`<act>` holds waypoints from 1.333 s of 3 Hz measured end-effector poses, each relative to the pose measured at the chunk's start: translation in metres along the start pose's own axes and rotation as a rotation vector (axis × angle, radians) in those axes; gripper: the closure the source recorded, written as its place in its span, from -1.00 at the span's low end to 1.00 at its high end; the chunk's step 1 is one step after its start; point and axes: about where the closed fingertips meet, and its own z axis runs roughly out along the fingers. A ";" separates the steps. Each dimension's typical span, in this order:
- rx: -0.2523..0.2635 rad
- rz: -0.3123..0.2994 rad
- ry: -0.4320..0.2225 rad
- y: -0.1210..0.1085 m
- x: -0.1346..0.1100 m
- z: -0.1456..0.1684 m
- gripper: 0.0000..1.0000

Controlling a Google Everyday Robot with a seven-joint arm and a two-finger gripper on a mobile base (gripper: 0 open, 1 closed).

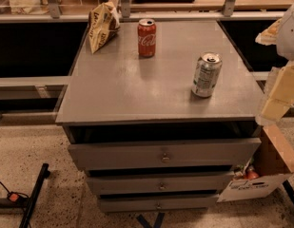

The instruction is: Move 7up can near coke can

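The 7up can (206, 74), silver-grey with green and white print, stands upright near the right front of the grey cabinet top (137, 89). The coke can (147, 37), red with white script, stands upright at the back middle of the top, well apart from the 7up can. My gripper (274, 103), pale cream, hangs at the right edge of the view, just off the cabinet's right side, to the right of the 7up can and not touching it. It holds nothing that I can see.
A tan snack bag (102, 25) lies at the back left corner of the top. The cabinet has three drawers (163, 156) in front. A cardboard box (265, 175) sits on the floor at the right. A railing (137, 13) runs behind the cabinet.
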 end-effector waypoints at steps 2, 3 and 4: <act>0.024 0.017 -0.019 -0.007 0.000 -0.001 -1.00; 0.044 0.072 -0.090 -0.039 -0.004 0.010 -1.00; 0.020 0.148 -0.182 -0.077 -0.014 0.037 -1.00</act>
